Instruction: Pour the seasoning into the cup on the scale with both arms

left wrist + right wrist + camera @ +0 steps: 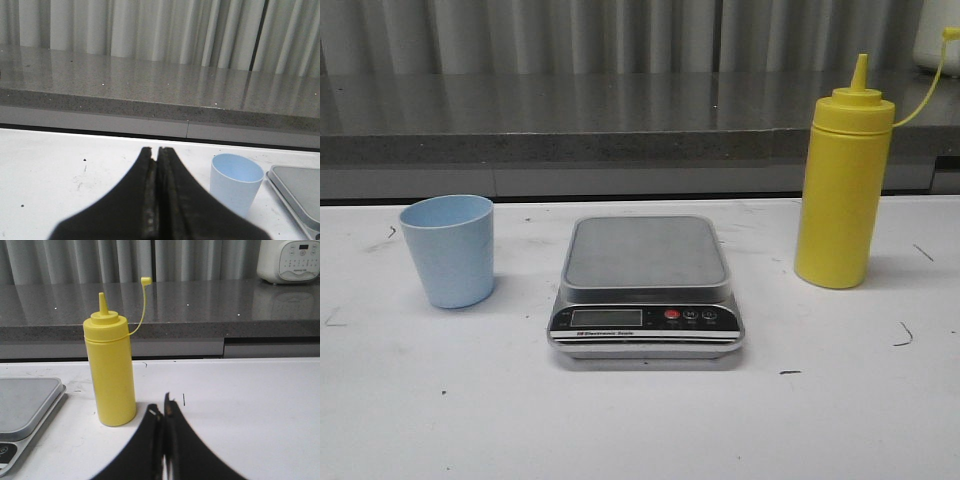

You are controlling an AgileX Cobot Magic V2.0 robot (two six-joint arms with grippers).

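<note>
Below scale display: tiny print (illegible)

Only the tips of the robot are seen, and only in the two wrist views. The left gripper is made of two black fingers that are wide at the base and thin at the tip, like a pointed hill. A rough, bumpy strip is seen along the inner edges. The right gripper is shaped the same, black and smooth, with small pale marks at its tips.
</note>
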